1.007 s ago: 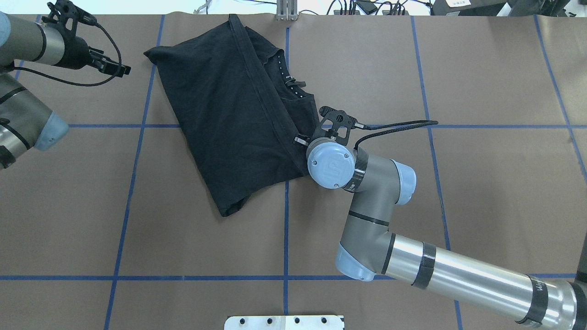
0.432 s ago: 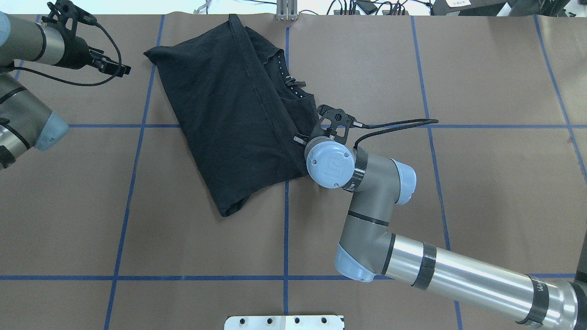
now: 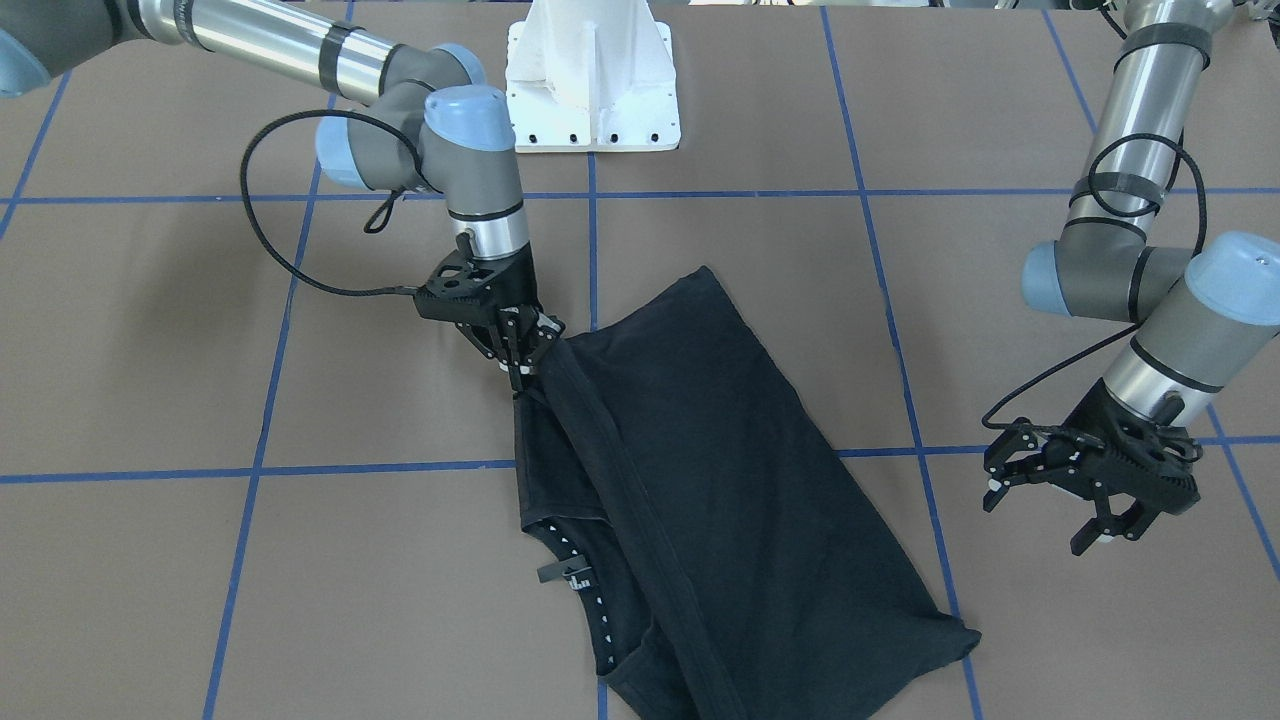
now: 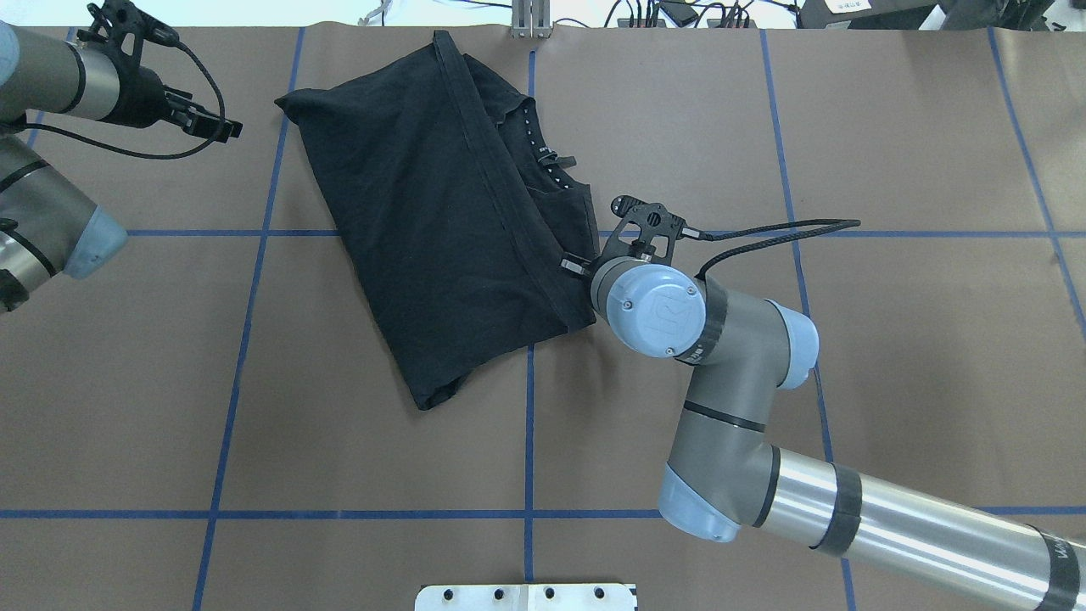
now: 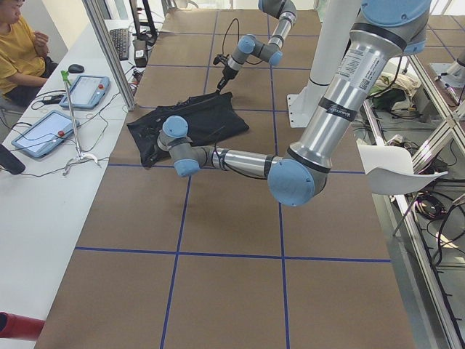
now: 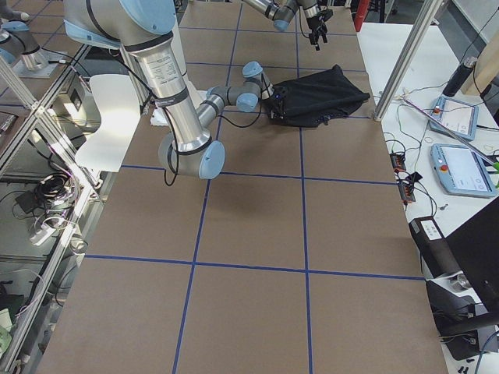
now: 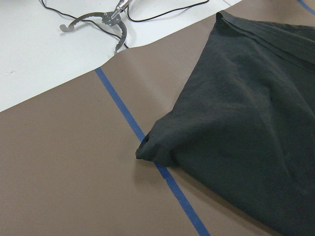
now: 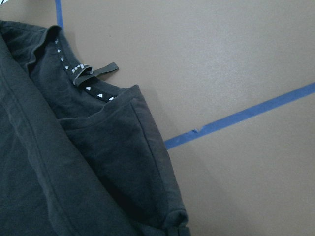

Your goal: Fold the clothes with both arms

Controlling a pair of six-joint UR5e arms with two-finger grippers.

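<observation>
On the left, the left arm [image 4: 51, 81] reaches in above the brown-papered counter [image 4: 891, 127]. The left end effector [image 3: 1040, 515] hangs clear of the surface with its fingers spread wide and nothing between them. It points toward the nearest corner of the cloth but stays apart from it.

In the middle, toward the far side of the counter, lies the black T-shirt [image 4: 441, 212]. It is folded over on itself and sits slantwise across the blue tape lines [image 4: 528, 441]. A long seamed hem runs down its length. Its plain side faces up, so no print shows. The collar [image 4: 547, 161] peeks out along the right edge, with a row of small white marks and a little loop tag. One bunched corner [image 7: 147, 150] rests right on a tape line.

On the right, the right arm [image 4: 764, 356] bends in low over the counter. The right end effector [image 3: 522, 372] points down, its fingers pinched tight on the near right corner of the T-shirt, where the hem is drawn up to them.
</observation>
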